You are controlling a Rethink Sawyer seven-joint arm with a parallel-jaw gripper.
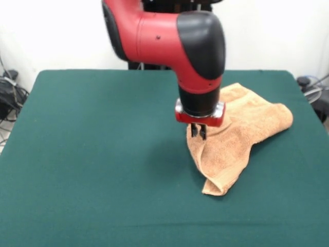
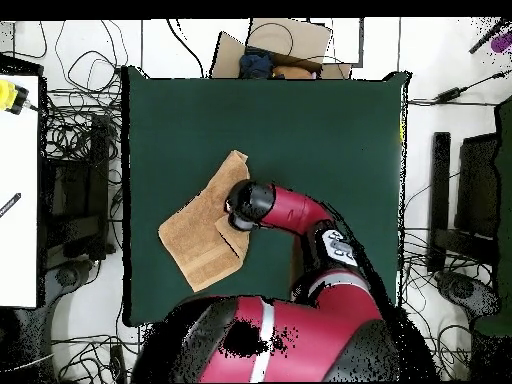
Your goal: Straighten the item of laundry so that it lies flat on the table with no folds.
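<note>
- The claw (image 1: 198,132) is seen lowered onto the rumpled towel (image 1: 234,141), its dark fingers close together at the cloth's left edge; a grip cannot be told.
- The towel is spread rightward on the green desk (image 1: 92,154).
</note>
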